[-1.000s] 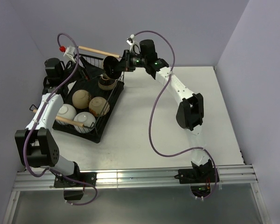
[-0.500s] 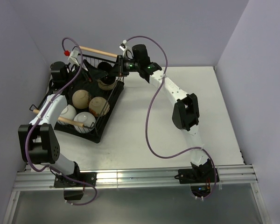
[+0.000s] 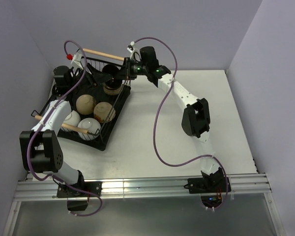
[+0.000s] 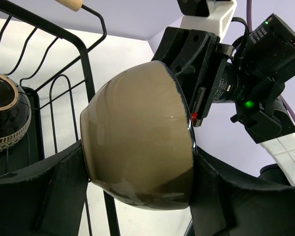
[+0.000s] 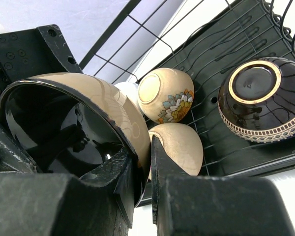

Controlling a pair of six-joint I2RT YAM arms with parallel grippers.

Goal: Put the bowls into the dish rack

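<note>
Above the white counter (image 3: 152, 128) and black wire dish rack (image 3: 96, 142), right claw (image 5: 143, 152) pinches a tan, black-lined ceramic bowl (image 4: 137, 147) by the rim; left claw (image 4: 137, 187) straddles it wide, grip unclear.

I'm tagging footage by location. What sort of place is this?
Probably a lab robot test cell, not a kitchen: bare lavender walls box in a white table, two robot arms are bolted to a metal rail at its near edge, and the dish rack of bowls looks like a prop.
</note>
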